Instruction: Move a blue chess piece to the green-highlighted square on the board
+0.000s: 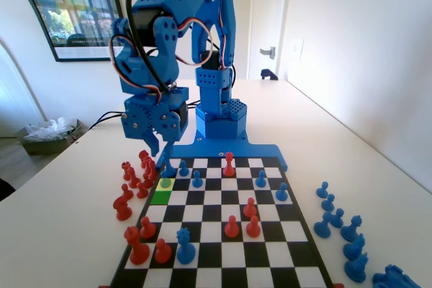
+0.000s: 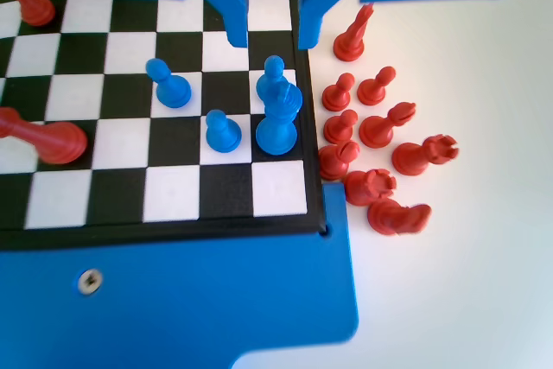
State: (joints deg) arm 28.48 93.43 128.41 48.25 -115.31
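On the yellow cell of the board (image 1: 223, 251) stands a blue pawn (image 1: 165, 181), one cell beyond the green-highlighted square (image 1: 160, 197) at the left edge in the fixed view. My gripper (image 1: 158, 153) hangs open above that far left corner with nothing in it. In the wrist view the same pawn (image 2: 274, 71) stands just below the gap of the gripper (image 2: 270, 41), with a taller crowned blue piece (image 2: 278, 123) right in front of it. The two jaws stand apart on either side of that column, above the pieces.
Two more blue pawns (image 2: 168, 84) (image 2: 222, 131) stand close by on the board (image 2: 173, 196). A cluster of red pieces (image 2: 376, 157) lies off the rim beside the corner. Red pieces (image 1: 231, 226) and a blue crowned piece (image 1: 184, 247) stand nearer the fixed camera, spare blue pieces (image 1: 337, 220) off the board's right.
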